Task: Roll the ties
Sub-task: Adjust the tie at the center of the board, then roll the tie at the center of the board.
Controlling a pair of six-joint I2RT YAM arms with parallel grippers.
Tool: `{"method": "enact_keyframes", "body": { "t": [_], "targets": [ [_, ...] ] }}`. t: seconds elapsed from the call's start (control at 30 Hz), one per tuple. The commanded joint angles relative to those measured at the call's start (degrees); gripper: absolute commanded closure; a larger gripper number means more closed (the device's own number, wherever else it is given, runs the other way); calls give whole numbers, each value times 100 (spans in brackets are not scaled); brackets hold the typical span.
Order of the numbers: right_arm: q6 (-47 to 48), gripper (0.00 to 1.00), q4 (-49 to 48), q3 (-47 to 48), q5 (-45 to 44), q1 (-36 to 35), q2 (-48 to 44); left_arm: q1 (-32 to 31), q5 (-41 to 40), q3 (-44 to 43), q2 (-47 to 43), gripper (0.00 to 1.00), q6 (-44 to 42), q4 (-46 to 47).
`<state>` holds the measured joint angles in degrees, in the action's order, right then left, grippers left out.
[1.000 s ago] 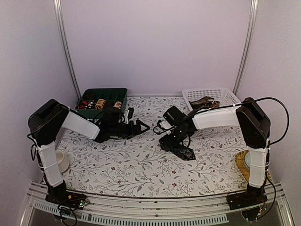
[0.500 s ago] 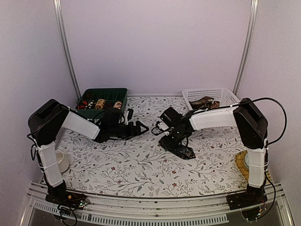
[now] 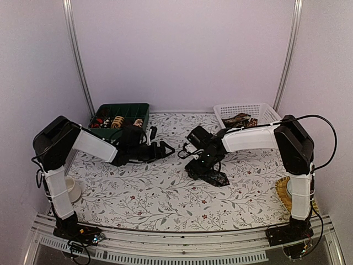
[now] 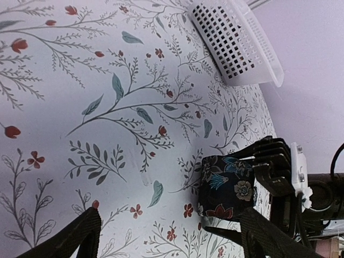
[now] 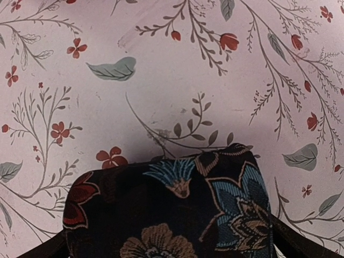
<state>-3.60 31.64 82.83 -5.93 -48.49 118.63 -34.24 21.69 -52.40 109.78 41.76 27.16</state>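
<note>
A dark tie with blue, tan and red flowers (image 5: 166, 209) lies folded over into a thick bundle on the flowered tablecloth, right of centre (image 3: 214, 176). My right gripper (image 5: 172, 250) straddles it, open: one finger stands at each side of the bundle. In the left wrist view the same tie (image 4: 228, 185) sits between the right gripper's black fingers (image 4: 271, 153). My left gripper (image 4: 174, 242) hovers just left of it (image 3: 165, 148), wide open with nothing between its fingers. More ties (image 3: 238, 120) lie in the white basket.
The white mesh basket (image 3: 245, 106) stands at the back right, also in the left wrist view (image 4: 236, 43). A dark green compartment tray (image 3: 124, 106) with coiled ties (image 3: 117, 121) is at the back left. A white bowl (image 3: 73, 189) sits near left, a woven mat (image 3: 282, 193) near right.
My right gripper has shifted slightly left over the tie bundle. The left arm has barely moved and the tie stays in place.
</note>
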Motion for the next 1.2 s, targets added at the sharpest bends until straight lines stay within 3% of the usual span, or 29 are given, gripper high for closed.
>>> {"method": "enact_keyframes", "body": {
  "t": [0.0,0.23,0.53,0.7,0.87,1.17],
  "targets": [
    [17,0,117,145,145,-15,-670,-51,180,-187,0,10,-63,111],
    [-85,0,5,-18,866,163,-1591,-153,681,-475,434,9,118,511],
    [-308,3,-543,-936,1801,659,-2596,-471,1016,-939,954,9,90,596],
    [-609,27,-1233,-1720,3027,953,-2738,-579,1175,-1163,1205,9,35,510],
    [-923,47,-1660,-1997,3791,1110,-2231,-623,1236,-1304,1419,9,-18,415],
    [-944,66,-1843,-1821,3695,1142,-1483,-627,1381,-1461,1698,9,-45,482]
  ]
}}
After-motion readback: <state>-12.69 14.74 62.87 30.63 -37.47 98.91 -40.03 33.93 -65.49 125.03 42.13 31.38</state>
